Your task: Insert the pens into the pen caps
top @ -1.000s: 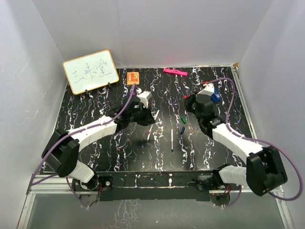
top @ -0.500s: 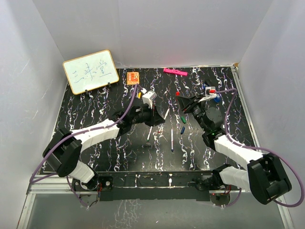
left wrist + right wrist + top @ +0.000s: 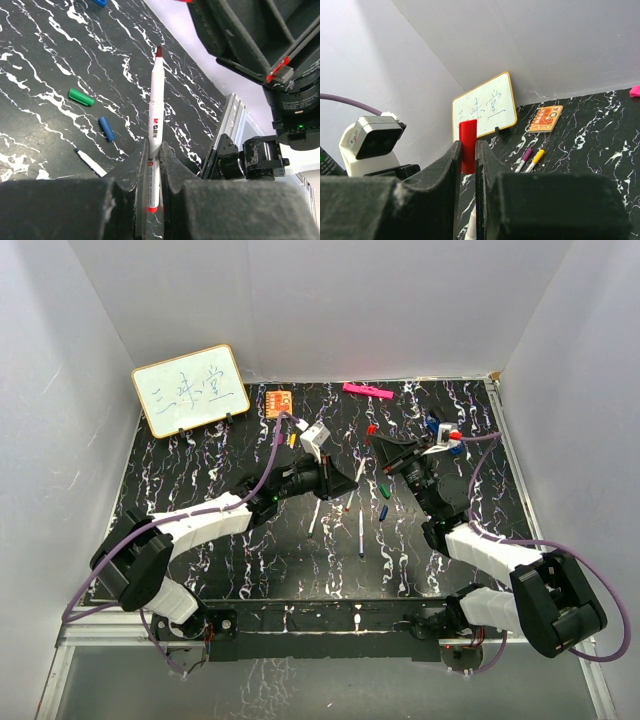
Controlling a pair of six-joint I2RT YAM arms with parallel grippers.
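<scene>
My left gripper [image 3: 153, 156] is shut on a white pen with a red tip [image 3: 156, 112]. The pen sticks out past the fingers, off the table, towards the right arm [image 3: 250, 35]. My right gripper [image 3: 467, 151] is shut on the red cap [image 3: 468, 145], which stands upright between the jaws. In the top view the left gripper [image 3: 347, 486] and right gripper [image 3: 376, 440] face each other a short way apart, with the red cap [image 3: 371, 428] at the right one's tip. A green cap [image 3: 81, 97] and a blue cap [image 3: 106, 128] lie on the table below.
Two loose white pens [image 3: 361, 530] [image 3: 315, 520] lie mid-table. A purple-capped pen [image 3: 524, 157] and a yellow-capped pen [image 3: 536, 158] lie near the orange notebook [image 3: 545, 118]. A whiteboard [image 3: 190, 390] stands back left. A pink marker [image 3: 367, 391] lies at the back, a blue clip object [image 3: 437, 427] back right.
My left gripper has lifted and swung right with the red-tipped pen. My right gripper has turned left and leaned towards it with the red cap. The gap between them has narrowed.
</scene>
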